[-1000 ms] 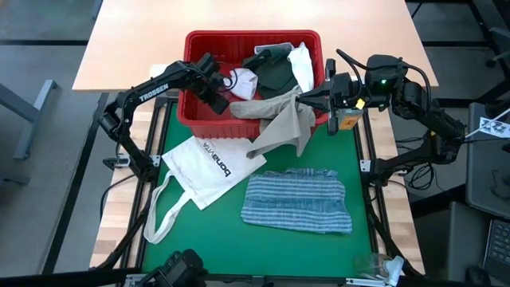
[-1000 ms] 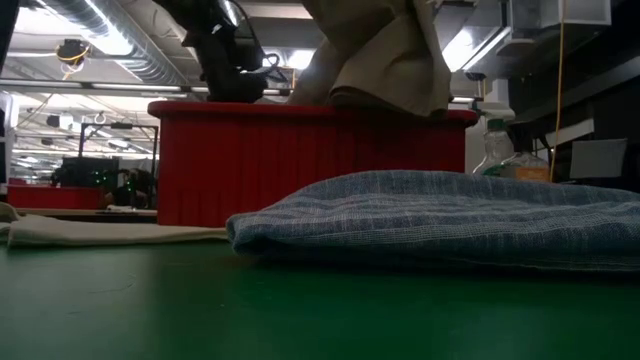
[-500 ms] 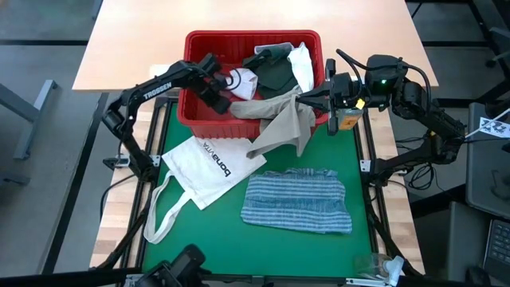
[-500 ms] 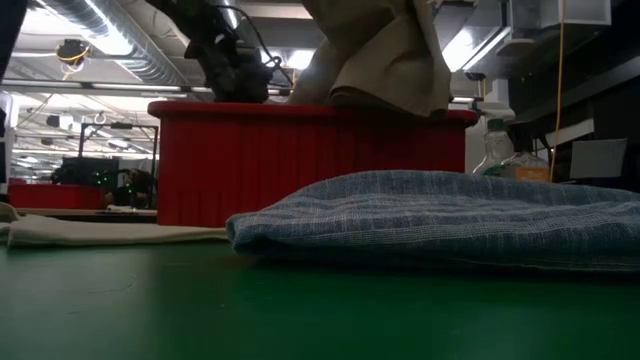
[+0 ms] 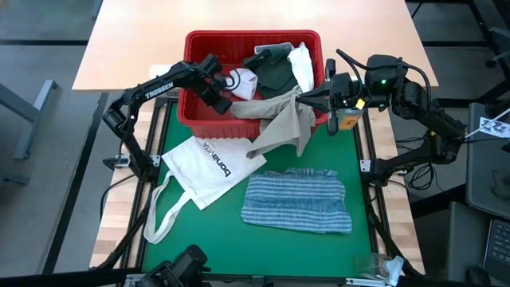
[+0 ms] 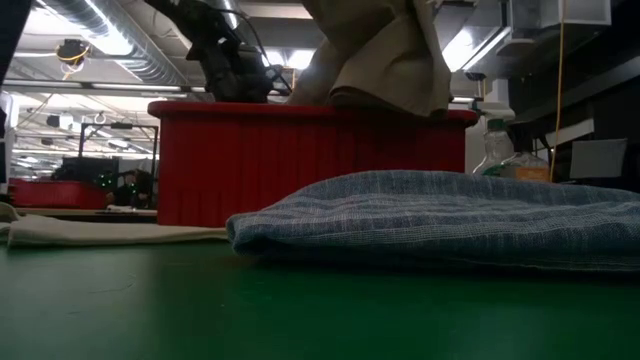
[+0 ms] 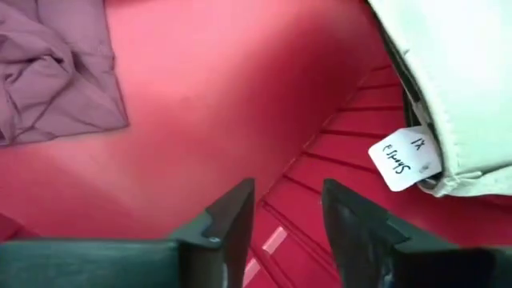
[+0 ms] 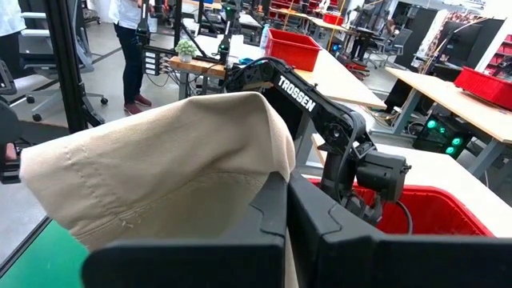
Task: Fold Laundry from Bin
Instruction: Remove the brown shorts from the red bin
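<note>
The white tote bag with black lettering lies flat near the left edge of the green table, its long straps trailing toward the front left corner. Behind it, the left gripper reaches into the left half of the red bin, which stands at the table's back edge; its fingers are spread with nothing between them, over the bin's bare red floor, near a mauve cloth and the tan shorts with a paper tag. More laundry, white and dark pieces, sits in the bin's back right part. The tan shorts hang over the bin's front right rim, clear of the table. The right gripper at the bin's right wall has its fingers pressed together, pinching the tan shorts' upper edge. The blue-striped cloth lies folded flat toward the front right of the table, apart from the tote.
</note>
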### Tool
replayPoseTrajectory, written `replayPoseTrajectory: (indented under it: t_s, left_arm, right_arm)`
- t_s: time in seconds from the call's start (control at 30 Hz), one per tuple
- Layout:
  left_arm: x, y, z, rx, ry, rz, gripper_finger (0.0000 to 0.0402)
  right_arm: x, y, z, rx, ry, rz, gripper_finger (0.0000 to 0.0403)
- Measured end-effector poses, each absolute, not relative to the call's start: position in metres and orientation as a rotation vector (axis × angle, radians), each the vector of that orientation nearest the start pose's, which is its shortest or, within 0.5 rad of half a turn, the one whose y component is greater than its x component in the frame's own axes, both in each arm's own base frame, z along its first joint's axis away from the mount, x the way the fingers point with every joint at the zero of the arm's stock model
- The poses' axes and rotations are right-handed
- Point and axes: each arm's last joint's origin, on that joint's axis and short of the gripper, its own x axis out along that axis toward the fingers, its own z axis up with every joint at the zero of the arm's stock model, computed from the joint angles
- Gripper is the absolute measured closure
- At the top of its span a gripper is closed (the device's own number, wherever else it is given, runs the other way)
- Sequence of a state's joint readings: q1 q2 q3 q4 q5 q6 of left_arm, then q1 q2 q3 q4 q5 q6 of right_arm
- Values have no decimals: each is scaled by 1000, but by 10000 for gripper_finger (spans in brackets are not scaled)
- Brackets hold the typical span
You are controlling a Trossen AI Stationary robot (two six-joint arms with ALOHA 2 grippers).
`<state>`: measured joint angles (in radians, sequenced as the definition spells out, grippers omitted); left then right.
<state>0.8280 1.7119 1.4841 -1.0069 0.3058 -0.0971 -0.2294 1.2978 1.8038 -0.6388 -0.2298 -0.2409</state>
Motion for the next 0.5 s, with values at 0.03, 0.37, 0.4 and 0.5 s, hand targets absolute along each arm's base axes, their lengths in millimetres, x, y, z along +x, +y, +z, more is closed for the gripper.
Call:
replayPoseTrajectory:
  t_s: [0.03, 0.37, 0.4, 0.5]
  left_arm:
    - [237, 245, 278, -753, 1038, 515, 242]
    - [232, 248, 280, -880, 968, 401, 213]
    - [230, 249, 280, -895, 957, 384, 215]
    - [227, 252, 281, -938, 925, 336, 219]
  right_arm:
    - [225, -46, 516, -210, 129, 16, 403]
    - [225, -46, 516, -210, 129, 16, 403]
    - [225, -46, 516, -210, 129, 16, 403]
    - [225, -46, 516, -210, 129, 16, 403]
